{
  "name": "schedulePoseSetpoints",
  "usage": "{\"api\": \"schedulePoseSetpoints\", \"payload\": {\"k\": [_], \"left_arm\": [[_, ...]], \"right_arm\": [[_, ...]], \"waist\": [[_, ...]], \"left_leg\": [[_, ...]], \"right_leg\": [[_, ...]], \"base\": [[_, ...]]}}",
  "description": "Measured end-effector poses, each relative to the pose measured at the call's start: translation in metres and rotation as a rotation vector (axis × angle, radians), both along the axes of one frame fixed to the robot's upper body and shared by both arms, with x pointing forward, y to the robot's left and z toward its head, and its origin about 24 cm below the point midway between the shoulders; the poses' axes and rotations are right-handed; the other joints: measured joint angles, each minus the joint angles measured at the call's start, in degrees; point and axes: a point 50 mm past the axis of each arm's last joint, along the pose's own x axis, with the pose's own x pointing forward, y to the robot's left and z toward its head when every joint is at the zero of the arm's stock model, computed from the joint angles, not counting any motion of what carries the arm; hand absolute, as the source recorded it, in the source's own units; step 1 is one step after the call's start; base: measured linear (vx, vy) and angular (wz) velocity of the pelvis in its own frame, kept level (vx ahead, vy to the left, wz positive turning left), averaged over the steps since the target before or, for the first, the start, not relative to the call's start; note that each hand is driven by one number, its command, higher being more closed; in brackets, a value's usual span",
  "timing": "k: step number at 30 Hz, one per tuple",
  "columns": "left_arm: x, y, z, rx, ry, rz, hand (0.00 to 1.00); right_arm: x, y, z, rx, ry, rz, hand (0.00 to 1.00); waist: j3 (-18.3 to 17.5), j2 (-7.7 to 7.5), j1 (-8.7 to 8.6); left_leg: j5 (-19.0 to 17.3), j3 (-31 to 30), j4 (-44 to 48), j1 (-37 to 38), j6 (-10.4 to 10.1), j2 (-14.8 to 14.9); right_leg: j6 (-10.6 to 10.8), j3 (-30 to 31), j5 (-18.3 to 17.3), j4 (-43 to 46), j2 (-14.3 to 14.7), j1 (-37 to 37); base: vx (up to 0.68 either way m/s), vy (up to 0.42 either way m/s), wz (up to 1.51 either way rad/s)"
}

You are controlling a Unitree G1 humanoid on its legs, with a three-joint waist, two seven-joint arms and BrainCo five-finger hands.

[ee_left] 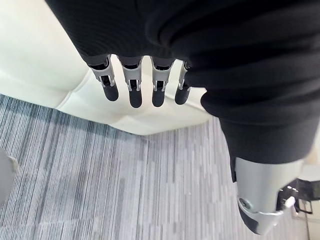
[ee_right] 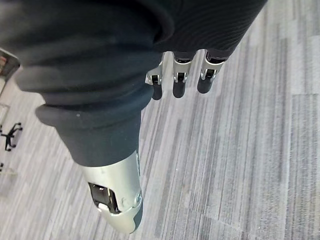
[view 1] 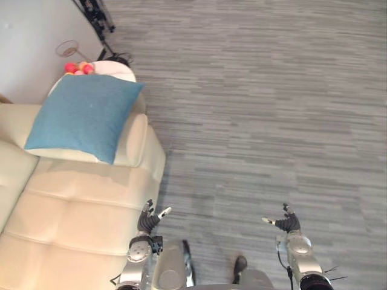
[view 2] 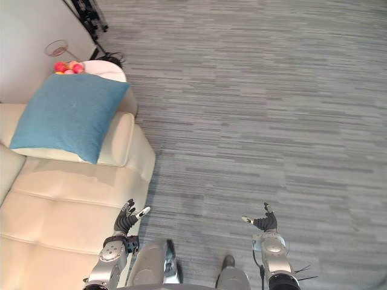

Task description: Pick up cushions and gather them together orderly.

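Note:
A blue cushion (view 1: 84,115) lies tilted on the armrest of the cream sofa (view 1: 72,211), at the far left. My left hand (view 1: 147,222) hovers at the sofa seat's front corner, well short of the cushion, its fingers (ee_left: 132,87) straight and holding nothing. My right hand (view 1: 286,222) hangs over the grey carpet to the right, fingers (ee_right: 179,82) straight and empty too.
Behind the sofa's arm stands a small white round table (view 1: 115,67) with pink and orange balls (view 1: 78,67) on it. A dark stand (view 1: 97,17) leans by the white wall. Grey striped carpet (view 1: 260,109) spreads wide to the right.

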Motion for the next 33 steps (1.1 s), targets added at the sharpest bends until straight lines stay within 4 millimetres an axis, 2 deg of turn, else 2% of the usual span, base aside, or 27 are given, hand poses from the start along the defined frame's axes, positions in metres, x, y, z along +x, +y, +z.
{"api": "schedulePoseSetpoints", "payload": {"k": [1,2,4,5,6,7,8,9,10,11,12,14,16,18,19,20,21,22,24,25,26,27,28,29,30,31,33], "left_arm": [[-0.006,-0.001,-0.003,-0.005,0.017,0.004,0.00],[-0.007,0.002,-0.006,-0.004,0.037,0.018,0.00],[-0.008,0.011,-0.006,0.000,0.035,0.059,0.00],[-0.014,0.014,-0.009,-0.002,0.054,0.079,0.00],[-0.020,0.015,-0.011,-0.002,0.069,0.088,0.00],[-0.022,0.015,-0.012,-0.002,0.076,0.088,0.00],[-0.027,0.016,-0.014,0.006,0.092,0.077,0.00],[-0.027,0.019,-0.015,0.020,0.104,0.065,0.00],[-0.028,0.021,-0.016,0.028,0.110,0.064,0.00],[-0.028,0.021,-0.016,0.032,0.112,0.056,0.00],[-0.028,0.021,-0.016,0.037,0.113,0.046,0.00],[-0.025,0.021,-0.015,0.037,0.105,0.045,0.00],[-0.015,0.018,-0.011,0.036,0.077,0.035,0.00],[-0.007,0.014,-0.008,0.025,0.059,0.028,0.00],[-0.008,0.014,-0.009,0.024,0.062,0.032,0.00],[-0.008,0.011,-0.011,0.012,0.073,0.037,0.00],[-0.011,0.007,-0.013,-0.002,0.081,0.039,0.00],[-0.011,0.004,-0.014,-0.011,0.081,0.040,0.00],[-0.008,0.000,-0.013,-0.024,0.072,0.040,0.00],[-0.004,-0.003,-0.011,-0.034,0.058,0.039,0.00],[-0.001,-0.006,-0.007,-0.048,0.033,0.043,0.00],[-0.001,-0.005,-0.004,-0.054,0.016,0.051,0.00],[-0.001,-0.004,-0.001,-0.053,0.003,0.054,0.00],[-0.004,-0.003,-0.002,-0.051,0.006,0.057,0.00],[-0.004,-0.003,-0.002,-0.051,0.005,0.057,0.00],[-0.005,0.001,-0.002,-0.040,0.007,0.058,0.00],[-0.006,0.009,-0.002,-0.012,0.016,0.055,0.00]], "right_arm": [[0.001,-0.006,0.003,-0.012,-0.007,-0.012,0.00],[-0.001,-0.003,-0.004,0.010,0.023,-0.027,0.00],[0.001,-0.004,-0.003,0.012,0.024,-0.031,0.00],[0.005,-0.003,-0.001,0.009,0.014,-0.026,0.00],[0.004,-0.004,-0.001,0.006,0.017,-0.024,0.00],[0.004,-0.003,-0.002,0.007,0.020,-0.025,0.00],[0.001,-0.002,-0.005,0.014,0.032,-0.027,0.00],[-0.004,0.002,-0.010,0.027,0.050,-0.028,0.00],[-0.009,0.004,-0.013,0.034,0.067,-0.032,0.00],[-0.013,0.004,-0.015,0.034,0.078,-0.033,0.00],[-0.018,0.003,-0.018,0.034,0.092,-0.035,0.00],[-0.017,0.004,-0.017,0.035,0.086,-0.034,0.00],[-0.021,0.002,-0.017,0.033,0.086,-0.040,0.00],[-0.030,0.000,-0.020,0.033,0.099,-0.056,0.00],[-0.037,0.000,-0.023,0.036,0.117,-0.059,0.00],[-0.039,-0.002,-0.023,0.030,0.123,-0.063,0.00],[-0.039,-0.004,-0.023,0.029,0.118,-0.069,0.00],[-0.032,-0.002,-0.017,0.029,0.079,-0.064,0.00],[-0.026,0.000,-0.010,0.028,0.037,-0.054,0.00],[-0.025,0.002,-0.010,0.034,0.029,-0.057,0.00],[-0.027,0.008,-0.011,0.055,0.026,-0.063,0.00],[-0.026,0.011,-0.010,0.069,0.008,-0.067,0.00],[-0.025,0.011,-0.008,0.078,-0.013,-0.075,0.00],[-0.025,0.010,-0.008,0.079,-0.020,-0.080,0.00],[-0.025,0.006,-0.007,0.068,-0.023,-0.081,0.00],[-0.027,0.005,-0.010,0.074,-0.003,-0.094,0.00],[-0.031,0.006,-0.018,0.091,0.041,-0.112,0.00]], "waist": [[-0.2,1.49,-0.14],[0.6,-0.23,-0.23],[0.4,-0.93,0.30],[0.4,-0.99,0.93],[0.2,-1.29,1.27],[0.0,-1.34,1.21],[-0.3,-1.67,0.83],[-0.7,-3.25,0.19],[-0.9,-3.84,-0.59],[-1.0,-3.94,-0.77],[-0.9,-3.85,-1.18],[-1.0,-3.70,-2.03],[-1.0,-3.65,-3.37],[-1.0,-3.73,-3.57],[-1.4,-4.49,-3.37],[-1.3,-3.74,-3.58],[-1.8,-2.73,-2.97],[-1.9,-2.53,-2.43],[-2.0,-2.13,-2.41],[-1.9,-2.25,-2.53],[-1.5,-2.76,-2.14],[-1.3,-3.42,-1.55],[-1.6,-4.33,-1.23],[-2.2,-4.65,-0.36],[-2.7,-3.73,-0.34],[-3.0,-3.25,-0.58],[-3.2,-4.00,-0.26]], "left_leg": [[4.0,0.0,-7.8,0.2,0.3,-0.1],[5.5,2.2,-8.4,2.7,6.8,-2.3],[4.3,1.6,-8.2,2.7,8.2,-3.8],[1.5,1.5,-6.0,3.4,9.0,-3.8],[-0.9,1.6,-4.6,5.3,9.9,-4.2],[-2.4,1.5,-4.7,6.7,9.5,-4.5],[-5.7,0.5,-5.8,9.9,8.9,-5.4],[-6.8,-0.9,-6.6,12.5,8.9,-7.3],[-7.4,-2.3,-7.1,14.7,9.2,-8.3],[-7.6,-3.1,-7.5,16.3,9.3,-8.6],[-7.6,-4.5,-9.0,19.4,9.3,-8.7],[-7.5,-8.0,-11.4,22.6,9.2,-8.6],[-7.6,-13.6,-12.4,24.0,8.7,-8.6],[-9.0,-17.3,-12.5,25.8,5.3,-8.2],[-10.3,-19.5,-11.9,27.0,2.9,-8.5],[-11.2,-21.2,-11.4,27.4,1.7,-8.0],[-10.4,-22.5,-10.9,27.0,-0.2,-6.6],[-9.0,-22.3,-10.0,26.5,-2.6,-6.0],[-7.5,-21.8,-6.4,24.6,-5.2,-4.6],[-5.7,-20.1,-1.6,22.2,-7.5,-3.6],[-4.6,-14.0,6.9,18.5,-7.0,0.0],[-6.1,-7.8,10.4,16.6,-4.5,3.0],[-6.7,-3.7,10.5,14.7,-3.3,4.2],[-5.1,0.3,5.2,12.9,-1.8,5.0],[-0.1,2.5,-0.2,11.9,0.0,5.5],[0.1,6.2,-3.0,11.8,0.5,5.7],[0.1,10.7,-9.2,13.1,0.6,3.9]], "right_leg": [[1.4,-0.6,-1.6,0.0,0.9,1.6],[1.9,-0.7,-2.9,-0.2,-1.4,3.7],[1.4,0.4,0.2,-1.9,0.1,3.8],[2.7,-0.2,1.0,-0.3,-0.5,5.0],[4.0,1.4,0.2,5.9,-1.8,4.5],[5.1,2.1,-0.2,11.2,-2.4,3.0],[8.3,3.9,0.9,26.2,-4.4,-2.3],[8.9,5.5,1.8,41.8,-6.8,-8.4],[7.3,5.4,-0.2,49.2,-7.7,-11.6],[5.4,4.8,-1.5,52.1,-8.0,-13.3],[2.3,2.4,-4.2,52.9,-8.1,-16.2],[-0.9,-0.7,-6.7,47.8,-6.8,-20.8],[-1.0,2.6,-7.0,36.5,-2.7,-25.2],[-0.9,9.5,-3.9,23.7,1.4,-26.7],[-0.7,13.3,3.0,17.3,2.2,-26.0],[-1.4,12.6,4.8,18.3,2.0,-24.6],[-2.5,11.2,3.5,20.0,2.3,-24.4],[-3.3,9.4,1.2,21.8,1.7,-24.2],[-4.4,5.9,-0.6,22.1,1.0,-22.4],[-4.8,3.3,-1.3,21.0,0.5,-20.1],[-5.4,0.1,-1.9,17.8,0.4,-14.9],[-5.5,-1.7,-2.0,15.6,0.3,-11.3],[-5.4,-3.4,-2.0,14.2,-0.3,-9.5],[-5.0,-5.3,-2.0,12.5,-0.5,-8.3],[-4.4,-6.6,-2.1,11.8,-0.2,-7.7],[-3.0,-8.4,-2.3,10.6,-0.4,-6.9],[-1.7,-9.7,-1.3,7.8,-1.0,-6.7]], "base": [[0.59,0.209,0.37],[0.55,0.185,0.49],[0.49,0.121,0.34],[0.49,0.115,0.03],[0.48,0.143,0.00],[0.47,0.184,0.14],[0.44,0.147,0.41],[0.53,0.099,0.70],[0.44,0.030,0.79],[0.44,-0.022,0.77],[0.42,-0.034,0.70],[0.45,-0.080,0.81],[0.42,-0.176,1.33],[0.48,-0.275,1.48],[0.45,-0.313,1.29],[0.44,-0.307,1.13],[0.38,-0.321,0.89],[0.36,-0.295,0.66],[0.32,-0.273,0.87],[0.27,-0.222,1.47],[0.23,-0.171,1.55],[0.23,-0.151,1.35],[0.19,-0.076,1.01],[0.15,-0.023,0.80],[0.17,0.034,0.97],[0.13,0.048,0.87],[0.13,0.111,0.87]]}}
